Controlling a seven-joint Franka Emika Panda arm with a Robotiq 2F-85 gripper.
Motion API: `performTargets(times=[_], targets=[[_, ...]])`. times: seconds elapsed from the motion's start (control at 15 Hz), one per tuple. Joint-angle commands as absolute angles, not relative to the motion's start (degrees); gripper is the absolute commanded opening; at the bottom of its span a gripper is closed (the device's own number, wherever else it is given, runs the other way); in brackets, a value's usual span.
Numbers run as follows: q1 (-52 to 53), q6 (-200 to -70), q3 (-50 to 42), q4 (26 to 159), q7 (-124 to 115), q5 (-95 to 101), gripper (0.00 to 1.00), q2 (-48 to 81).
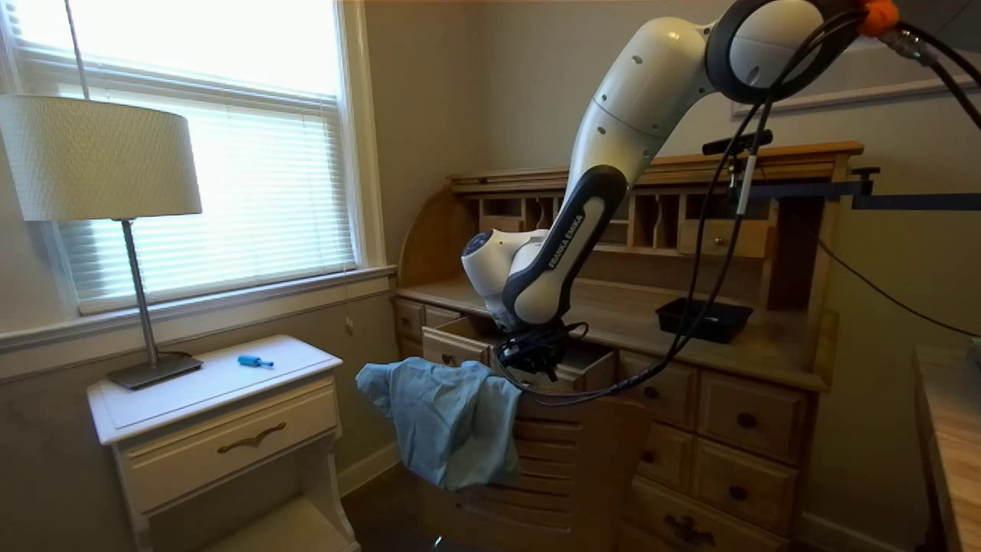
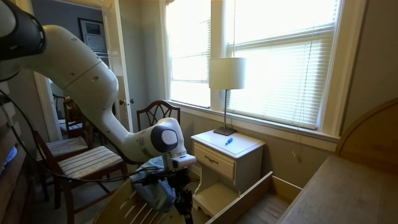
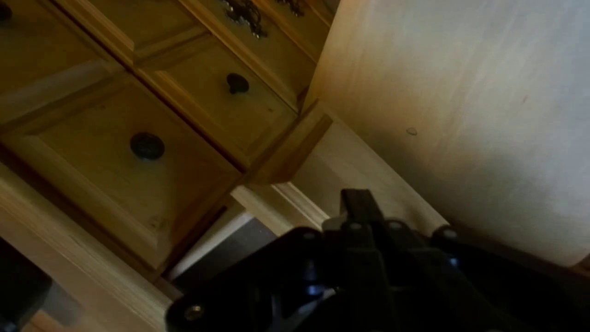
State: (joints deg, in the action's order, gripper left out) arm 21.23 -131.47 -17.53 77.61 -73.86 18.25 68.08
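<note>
My gripper (image 1: 550, 374) points down at the pulled-out drawer (image 1: 452, 349) of the wooden desk. Its black fingers (image 3: 362, 205) are together in the wrist view, and I see nothing held between them. Just past the fingertips lies the pale drawer front (image 3: 364, 161); whether they touch it I cannot tell. In an exterior view the gripper (image 2: 186, 214) hangs on the near side of the drawer wall (image 2: 244, 197). A light blue cloth (image 1: 452, 422) drapes over a slatted wooden chair back (image 1: 590, 452), close beside the gripper; the arm partly covers this cloth (image 2: 158, 193) in an exterior view.
A black tray (image 1: 705, 322) rests on the desktop (image 1: 613, 303). A white nightstand (image 2: 245, 146) carries a lamp (image 2: 227, 73) and a small blue tool (image 2: 229, 141). Closed drawers with dark knobs (image 3: 147, 145) flank the open one. Striped-seat chairs (image 2: 90, 160) stand behind the arm.
</note>
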Motion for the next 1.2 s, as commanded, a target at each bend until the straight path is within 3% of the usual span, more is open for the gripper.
performTargets(times=[0.0, 0.53, 1.13], targets=[[24.6, -136.2, -22.1, 77.7, -76.0, 25.8, 0.00, 70.1], [23.7, -136.9, -21.5, 77.1, -74.9, 25.8, 0.00, 70.2], [19.4, -175.9, -24.1, 79.3, -62.8, 25.9, 0.00, 73.1]])
